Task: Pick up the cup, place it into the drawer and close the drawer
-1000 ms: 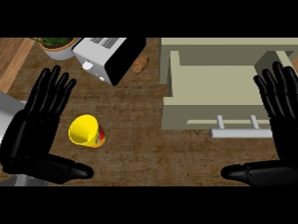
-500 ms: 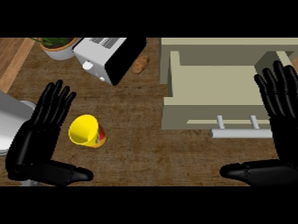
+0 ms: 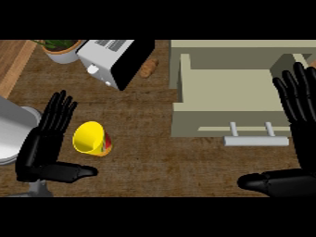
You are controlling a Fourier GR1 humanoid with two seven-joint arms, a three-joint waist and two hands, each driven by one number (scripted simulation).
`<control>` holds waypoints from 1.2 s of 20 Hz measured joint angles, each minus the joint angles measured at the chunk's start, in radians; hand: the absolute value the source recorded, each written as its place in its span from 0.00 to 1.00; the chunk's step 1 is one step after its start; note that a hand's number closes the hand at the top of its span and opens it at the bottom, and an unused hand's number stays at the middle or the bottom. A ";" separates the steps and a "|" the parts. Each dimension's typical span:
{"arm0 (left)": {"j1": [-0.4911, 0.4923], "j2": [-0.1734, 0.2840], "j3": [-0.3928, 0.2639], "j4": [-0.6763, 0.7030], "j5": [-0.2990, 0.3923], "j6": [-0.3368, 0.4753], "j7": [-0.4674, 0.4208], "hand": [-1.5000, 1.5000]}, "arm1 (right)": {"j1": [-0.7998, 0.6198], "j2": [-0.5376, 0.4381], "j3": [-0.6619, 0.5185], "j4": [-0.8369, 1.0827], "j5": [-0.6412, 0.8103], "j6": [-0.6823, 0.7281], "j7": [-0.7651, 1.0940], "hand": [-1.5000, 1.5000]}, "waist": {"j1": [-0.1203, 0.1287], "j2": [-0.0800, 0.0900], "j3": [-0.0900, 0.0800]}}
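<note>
My left hand [image 3: 45, 143]: fingers straight, thumb out, holding nothing, just left of the cup.
Yellow cup [image 3: 91, 139]: upright on the wooden counter [image 3: 147, 152], mouth up.
Drawer [image 3: 229, 99]: pulled open at the right, handle [image 3: 255, 140] on its near face.
My right hand [image 3: 304, 125]: released, fingers straight, at the right edge over the drawer's corner.
Toaster [image 3: 112, 60]: far left of the drawer.

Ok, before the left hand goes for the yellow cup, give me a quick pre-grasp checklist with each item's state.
1. Yellow cup within view, on the counter, unobstructed: ok.
2. Left hand open, fingers straight, beside the cup: ok.
3. Left hand holding the cup: not ok, nothing gripped yet.
4. Drawer open, ready to receive: ok.
5. Drawer handle free of obstruction: ok.
6. Right hand open over the drawer's right side, which may crowd placement: cannot tell.
</note>
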 measured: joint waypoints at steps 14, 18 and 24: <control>-0.045 0.030 0.050 0.326 -0.057 -0.064 -0.219 0.00 | 0.000 0.002 -0.005 -0.009 -0.015 0.012 0.013 0.00 | -0.001 0.000 0.000; -0.066 0.031 0.060 0.412 -0.069 -0.071 -0.275 0.00 | -0.014 -0.006 -0.024 -0.008 -0.033 0.018 0.028 0.00 | -0.001 0.000 0.000; -0.127 0.028 0.083 0.577 -0.088 -0.056 -0.383 0.00 | 0.001 0.010 -0.001 -0.003 -0.010 0.013 0.012 0.00 | -0.002 0.000 0.000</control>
